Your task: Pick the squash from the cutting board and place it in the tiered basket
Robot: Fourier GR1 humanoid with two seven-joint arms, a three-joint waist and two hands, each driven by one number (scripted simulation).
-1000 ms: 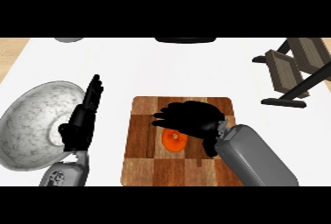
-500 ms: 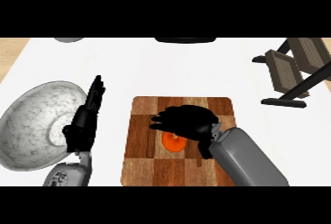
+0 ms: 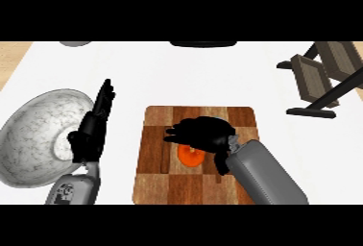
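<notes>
Squash (image 3: pixel 189 155) lying mid cutting board (image 3: pixel 157 144), being covered by right hand (image 3: pixel 202 134), fingers stretched out over it. Grasp best being closed fully before lift toward tiered basket (image 3: pixel 322 79) at 2 o'clock. Left hand (image 3: pixel 92 129) resting spread at 9 o'clock.

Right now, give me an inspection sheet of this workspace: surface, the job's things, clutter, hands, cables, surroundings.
Surface: white counter, with a wooden cutting board near the front.
Job's things: orange squash on the cutting board, partly hidden under the right hand; tiered basket at far right.
Clutter: grey marbled bowl at left; two dark things cut off by the top edge.
Hands: right hand open over the squash; left hand open, fingers straight, resting beside the bowl.
Cables: nothing seen.
Surroundings: tan strip of floor at top left.
</notes>
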